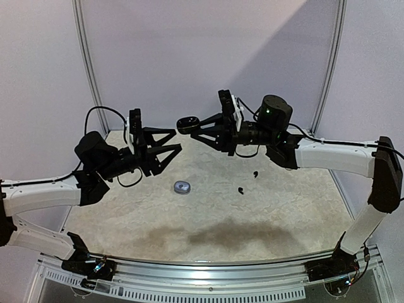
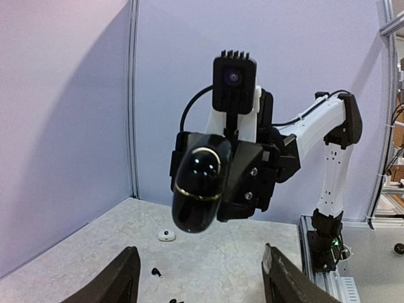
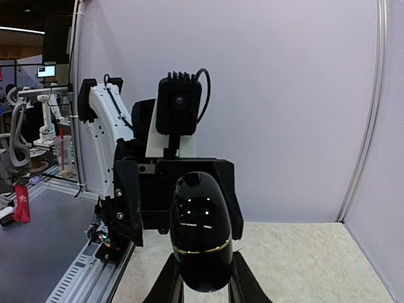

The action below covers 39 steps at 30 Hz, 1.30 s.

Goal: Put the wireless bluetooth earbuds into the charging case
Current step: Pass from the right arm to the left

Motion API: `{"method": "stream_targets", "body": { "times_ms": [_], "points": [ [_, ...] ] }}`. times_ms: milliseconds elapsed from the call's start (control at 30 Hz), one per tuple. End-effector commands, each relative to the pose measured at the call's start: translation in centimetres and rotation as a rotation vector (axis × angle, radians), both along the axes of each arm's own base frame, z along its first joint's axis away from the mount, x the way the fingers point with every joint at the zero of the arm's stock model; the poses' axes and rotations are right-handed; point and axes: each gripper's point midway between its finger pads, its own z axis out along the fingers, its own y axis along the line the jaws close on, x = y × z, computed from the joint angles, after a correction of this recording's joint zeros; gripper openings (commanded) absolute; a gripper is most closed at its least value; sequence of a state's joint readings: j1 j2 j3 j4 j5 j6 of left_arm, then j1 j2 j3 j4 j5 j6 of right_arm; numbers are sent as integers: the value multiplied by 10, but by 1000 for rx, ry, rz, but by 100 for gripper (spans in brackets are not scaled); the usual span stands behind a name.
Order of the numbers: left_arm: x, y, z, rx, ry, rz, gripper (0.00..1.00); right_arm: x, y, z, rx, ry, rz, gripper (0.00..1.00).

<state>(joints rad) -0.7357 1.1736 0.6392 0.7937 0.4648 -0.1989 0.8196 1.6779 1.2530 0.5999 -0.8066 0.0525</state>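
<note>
Left gripper [image 1: 177, 140]: jaws wide, empty, levelled at the case, likely to take it over.
Case [image 2: 197, 183]: black, seemingly closed, held aloft between the arms.
Right gripper [image 3: 205, 281]: clamped on the case, presenting it leftward.
Earbuds [image 1: 241, 189]: two black ones on the table, well apart from both grippers.

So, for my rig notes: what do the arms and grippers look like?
Left arm and right arm: white link shells, black joints, looping black cables. Left gripper and right gripper: black, angular, each under a black camera on a white bracket.
</note>
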Motion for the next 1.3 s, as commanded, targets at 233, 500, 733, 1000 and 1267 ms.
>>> {"method": "stream_targets", "body": {
  "times_ms": [233,500,733,1000,1267],
  "points": [
    [-5,-17,13,-36,-22,-48,53,-20,-1,6,7,0,104,5],
    [-13,-24,25,-64,-82,-59,46,-19,-1,5,7,0,104,4],
    [-14,-27,23,-57,-82,-62,30,-19,-1,4,6,-2,102,3],
    [-16,-27,24,-53,-103,-64,0,-17,0,3,0,0,98,6],
    [-22,-25,14,8,-204,-49,0,-5,1,-13,-87,-3,14,75]
  ]
}}
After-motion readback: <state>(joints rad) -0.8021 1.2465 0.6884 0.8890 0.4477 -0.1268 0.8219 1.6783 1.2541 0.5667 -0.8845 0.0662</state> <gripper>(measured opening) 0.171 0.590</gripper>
